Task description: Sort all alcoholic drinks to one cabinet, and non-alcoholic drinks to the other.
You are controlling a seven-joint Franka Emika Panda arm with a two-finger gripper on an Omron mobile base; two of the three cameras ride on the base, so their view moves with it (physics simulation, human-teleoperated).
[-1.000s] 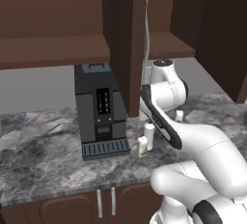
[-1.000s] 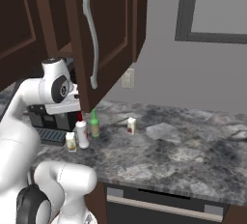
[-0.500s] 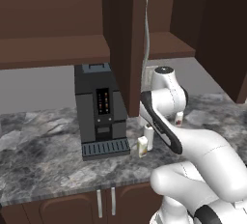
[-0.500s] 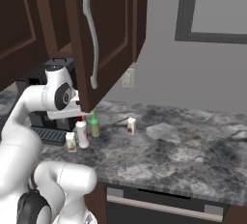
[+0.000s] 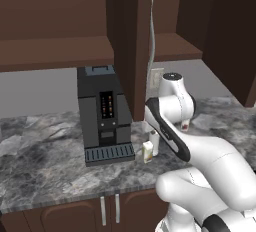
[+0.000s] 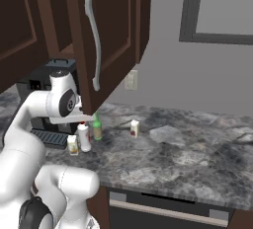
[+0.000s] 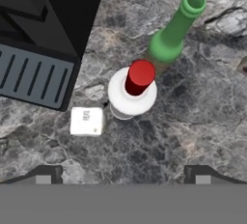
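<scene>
Three drinks stand close together on the grey marble counter (image 6: pixel 188 159), just to the right of the black coffee machine (image 5: pixel 102 113). From the hand camera, looking straight down, the green bottle (image 7: pixel 174 34) is upright with its open mouth toward the top of that view, and a white bottle with a red cap (image 7: pixel 133 89) stands just beside it, the two nearly touching. A small cream carton (image 7: pixel 86 120) sits near the white bottle, next to the coffee machine's grey drip grille.

In the right base view the green bottle (image 6: pixel 97 127), the white bottle (image 6: pixel 84 136) and the cream carton (image 6: pixel 73 145) form a short row running toward the front edge. A white carton with a red mark (image 6: pixel 134 128) stands apart from them, farther along the counter.

Above the group, the gripper (image 7: pixel 123 172) hangs with its jaws spread wide, holding nothing; both dark tips show at the bottom of the hand view, well apart.

Overhead, the narrow cabinet's door (image 6: pixel 106 38) stands open, its long curved silver handle (image 6: pixel 94 48) facing the room. The wide wall cabinet (image 5: pixel 55 31) with its long shelf is seen in the left base view, above the coffee machine.
</scene>
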